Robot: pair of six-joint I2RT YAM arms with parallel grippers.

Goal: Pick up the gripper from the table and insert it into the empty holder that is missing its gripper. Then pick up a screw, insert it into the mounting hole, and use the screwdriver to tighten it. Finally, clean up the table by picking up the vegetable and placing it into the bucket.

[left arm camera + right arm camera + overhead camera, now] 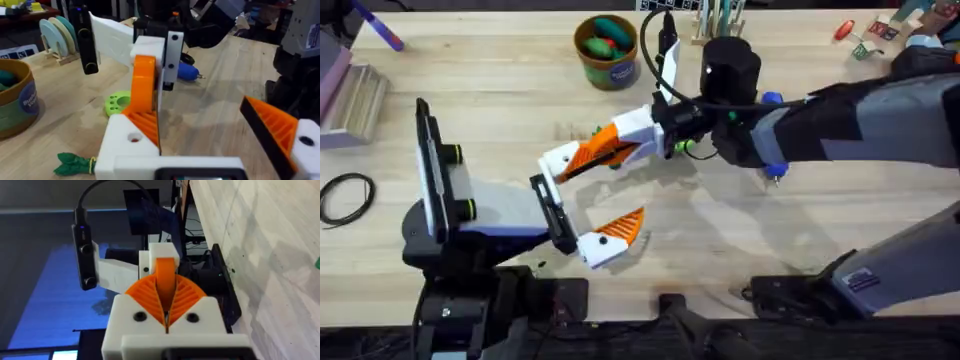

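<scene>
Jaws wide apart on the left gripper (582, 205); right gripper (166, 311) pinched together, seemingly around the left's orange finger (165, 277); vegetable (74, 164) lies beside it.

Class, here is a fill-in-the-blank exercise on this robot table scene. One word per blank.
1. The left gripper has its fingers ____.
2. The bucket is brown with a ____ label.
3. The vegetable lies on the table, not yet in the ____.
4. The right gripper has its orange pads pressed ____.

Missing words: open; blue; bucket; together
</scene>
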